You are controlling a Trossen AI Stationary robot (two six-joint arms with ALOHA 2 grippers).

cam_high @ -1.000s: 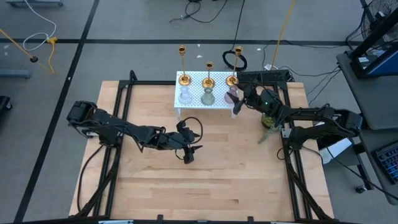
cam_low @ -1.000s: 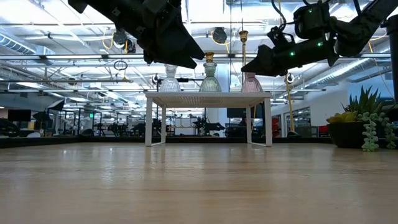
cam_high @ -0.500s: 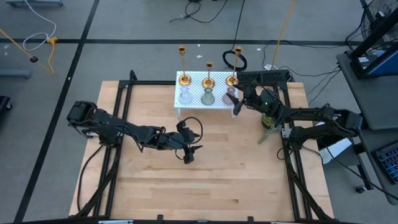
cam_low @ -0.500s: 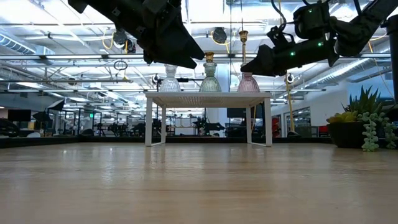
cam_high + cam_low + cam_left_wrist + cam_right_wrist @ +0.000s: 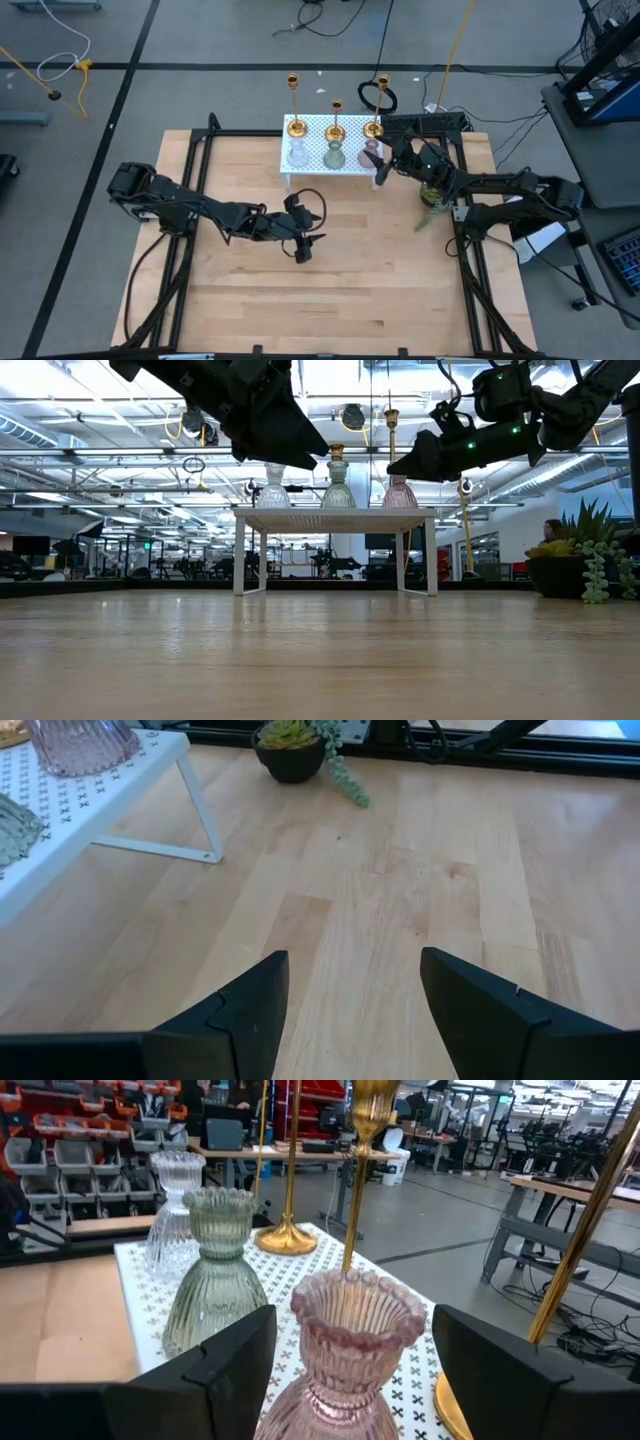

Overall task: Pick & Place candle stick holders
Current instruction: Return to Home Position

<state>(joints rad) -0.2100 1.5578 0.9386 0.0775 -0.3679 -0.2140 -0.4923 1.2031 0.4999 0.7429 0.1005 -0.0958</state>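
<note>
Black fingers of our right gripper (image 5: 352, 1320) stand spread to either side of the pink holder (image 5: 355, 1355), gripping nothing; that holder stands on the white stand (image 5: 130, 1265), in line with the green holder (image 5: 212, 1270) and clear holder (image 5: 175, 1200), the gold candlesticks (image 5: 336, 118) behind them; we judge these glasses light, rigid, slick and breakable, best taken at the narrow waist below the rim; our left gripper (image 5: 352, 958) hangs part open and empty above the table (image 5: 450, 870), well apart from the stand.

3 glass holders (image 5: 337, 488) in row on stand (image 5: 335, 515), 3 candlesticks (image 5: 336, 130) behind, plant (image 5: 585, 565) to stand's rt
</note>
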